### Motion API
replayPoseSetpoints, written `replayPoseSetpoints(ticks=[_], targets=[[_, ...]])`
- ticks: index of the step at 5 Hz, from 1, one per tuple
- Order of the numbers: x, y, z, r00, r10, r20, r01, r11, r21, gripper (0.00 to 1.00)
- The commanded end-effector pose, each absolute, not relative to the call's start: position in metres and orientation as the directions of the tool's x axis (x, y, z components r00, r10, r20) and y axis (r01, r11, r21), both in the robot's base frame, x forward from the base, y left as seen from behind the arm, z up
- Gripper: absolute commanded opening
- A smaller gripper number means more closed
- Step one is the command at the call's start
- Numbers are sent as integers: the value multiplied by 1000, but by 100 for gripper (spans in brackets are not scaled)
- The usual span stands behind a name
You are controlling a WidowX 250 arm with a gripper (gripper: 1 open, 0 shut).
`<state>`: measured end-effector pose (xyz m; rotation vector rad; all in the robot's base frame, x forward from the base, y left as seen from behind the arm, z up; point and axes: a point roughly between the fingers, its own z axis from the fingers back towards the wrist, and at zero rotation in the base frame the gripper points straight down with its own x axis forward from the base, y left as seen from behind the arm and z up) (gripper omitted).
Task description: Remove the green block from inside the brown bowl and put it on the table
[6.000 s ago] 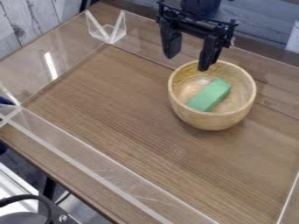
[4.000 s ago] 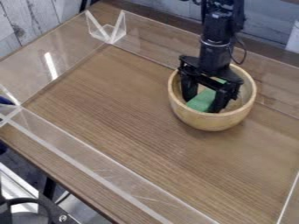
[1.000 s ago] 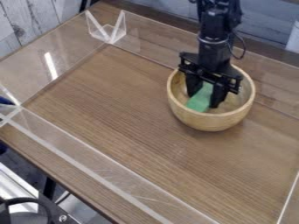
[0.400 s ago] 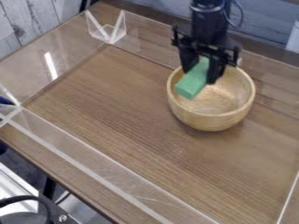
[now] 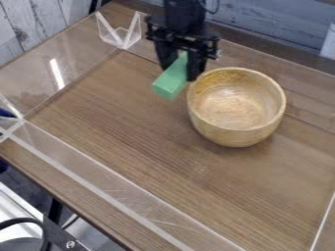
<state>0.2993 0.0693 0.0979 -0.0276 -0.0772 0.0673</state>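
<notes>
The gripper (image 5: 181, 67) is clamped on the green block (image 5: 170, 78), hanging tilted just left of the empty brown bowl (image 5: 237, 105), above the table (image 5: 118, 127). The hold looks off-centre, perhaps; released high, the block could tumble.

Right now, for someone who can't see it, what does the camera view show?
The robot's black fingers hold a green block in the air, left of an empty tan wooden bowl, above a brown wood-grain table edged by clear acrylic walls.
</notes>
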Motion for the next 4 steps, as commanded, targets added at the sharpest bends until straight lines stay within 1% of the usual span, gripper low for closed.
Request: replayPoseSetpoints(ticks=[1,4], targets=[[293,87,111,988,57,147,-60,998,17,0],[268,98,62,998,45,36,-46,998,44,0]])
